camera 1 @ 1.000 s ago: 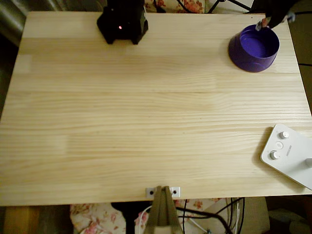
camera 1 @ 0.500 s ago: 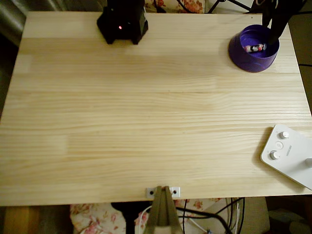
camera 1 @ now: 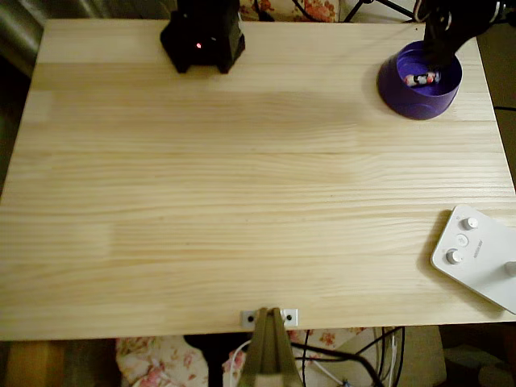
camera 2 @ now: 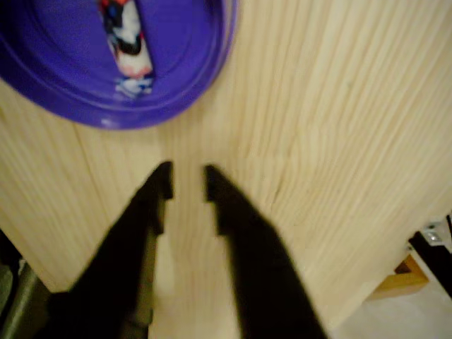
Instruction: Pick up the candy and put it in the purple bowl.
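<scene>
The purple bowl (camera 1: 419,81) stands at the table's far right corner in the overhead view, with the candy (camera 1: 421,79) lying inside it. In the wrist view the candy (camera 2: 127,44) rests on the floor of the bowl (camera 2: 185,85) at the top left. My black gripper (camera 2: 187,182) hovers over bare wood just outside the bowl's rim, its fingers slightly apart and holding nothing. From overhead, the gripper (camera 1: 442,42) hangs over the bowl's far rim.
The arm's black base (camera 1: 201,36) sits at the table's far edge. A white device with round knobs (camera 1: 476,256) lies at the right edge. A small metal bracket (camera 1: 269,317) is fixed at the near edge.
Earlier the candy was held above the bowl's far rim. It has dropped into the bowl, and the gripper has nearly closed and drawn back toward the far edge.
</scene>
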You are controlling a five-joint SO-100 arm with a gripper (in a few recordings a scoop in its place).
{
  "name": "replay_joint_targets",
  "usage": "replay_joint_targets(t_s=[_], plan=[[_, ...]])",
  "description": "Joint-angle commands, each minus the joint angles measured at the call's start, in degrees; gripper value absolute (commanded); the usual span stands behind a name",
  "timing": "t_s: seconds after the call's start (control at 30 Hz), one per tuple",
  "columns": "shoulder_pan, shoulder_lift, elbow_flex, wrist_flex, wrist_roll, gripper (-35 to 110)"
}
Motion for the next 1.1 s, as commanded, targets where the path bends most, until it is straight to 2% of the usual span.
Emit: replay_joint_targets(t_s=[0.0,0.37,0.6,1.07], plan=[[-0.1,7.5,-4.4,0.1,-0.2,-1],[2.5,15.6,3.5,1.1,-0.4,-1],[5.3,21.2,11.5,4.0,-4.0,0],[24.9,40.5,32.0,-1.1,1.2,-1]])
